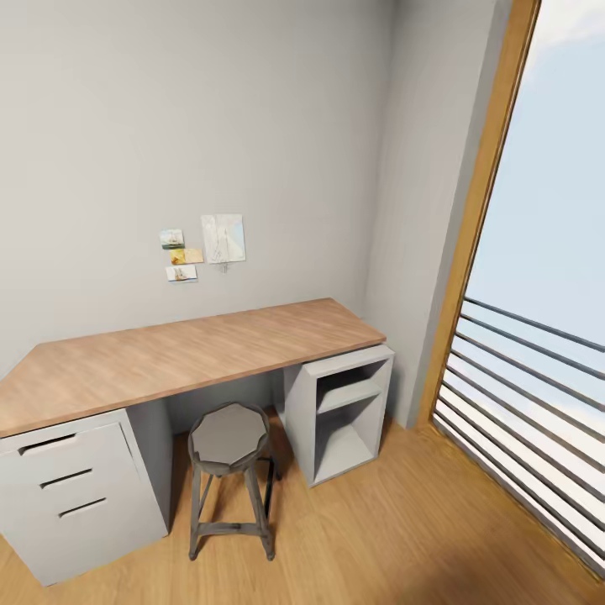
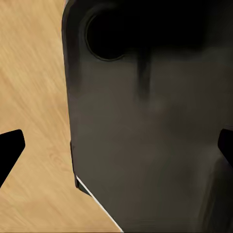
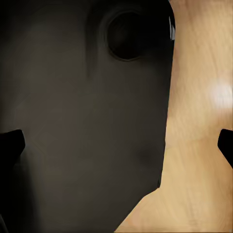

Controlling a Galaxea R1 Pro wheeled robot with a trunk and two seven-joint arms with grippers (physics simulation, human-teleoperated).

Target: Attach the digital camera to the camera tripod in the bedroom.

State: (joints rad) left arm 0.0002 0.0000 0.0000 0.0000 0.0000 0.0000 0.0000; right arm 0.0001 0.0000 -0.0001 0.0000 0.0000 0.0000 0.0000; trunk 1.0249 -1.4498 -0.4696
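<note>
Here: wooden desk [image 1: 193,353] on grey wall | stool [image 1: 228,437] beneath | wood floor [image 1: 403,529] | both claws spread wide

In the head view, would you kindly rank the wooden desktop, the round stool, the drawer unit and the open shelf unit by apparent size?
1. Wooden desktop, clearly largest.
2. Drawer unit.
3. Open shelf unit and round stool look about alike; the stool stands nearer the camera, so I leave them unranked.

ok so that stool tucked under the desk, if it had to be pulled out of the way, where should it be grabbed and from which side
Probably the rim of the round grey seat of the stool, on the edge facing the room. The seat stands mostly out from under the wooden desktop, so its near edge is open from above and in front; the drawer unit and open shelf unit flank its sides, and the splayed legs sit lower.
</note>
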